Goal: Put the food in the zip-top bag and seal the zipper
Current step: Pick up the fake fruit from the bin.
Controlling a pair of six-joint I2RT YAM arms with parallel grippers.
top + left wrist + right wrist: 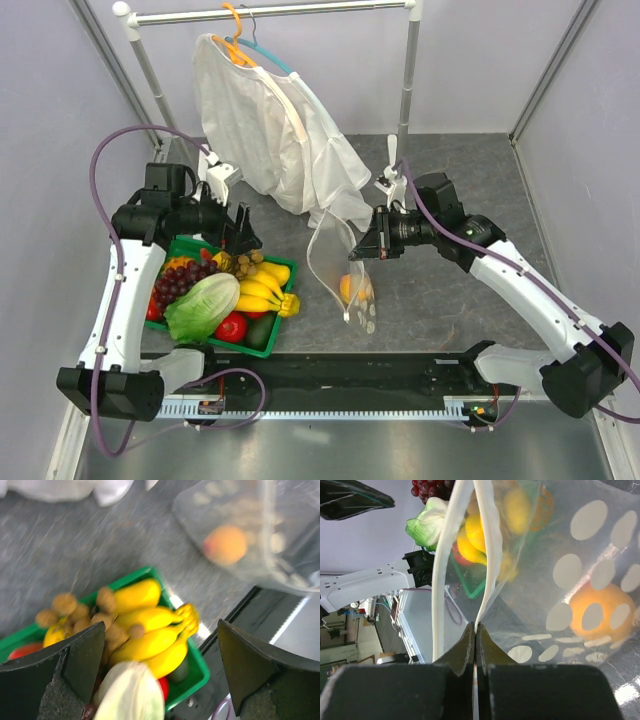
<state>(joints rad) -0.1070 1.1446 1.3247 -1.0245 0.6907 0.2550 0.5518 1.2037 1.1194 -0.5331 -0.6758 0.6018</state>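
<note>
The right claw (475, 630) is clamped shut on the zipper (492, 545) edge of the clear dotted bag (560, 575), lifting it so the mouth gapes; one peach (597, 612) lies inside. The left claw (160, 655) hovers wide open and empty over the basket (199, 666), probably to fetch the berries (65, 605) or grapes (180, 282).

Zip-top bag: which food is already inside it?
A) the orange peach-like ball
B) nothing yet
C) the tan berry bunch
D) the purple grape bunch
A: the orange peach-like ball shows through the dotted zip-top bag, while the grape bunch and tan berry bunch lie in the green basket.
</note>
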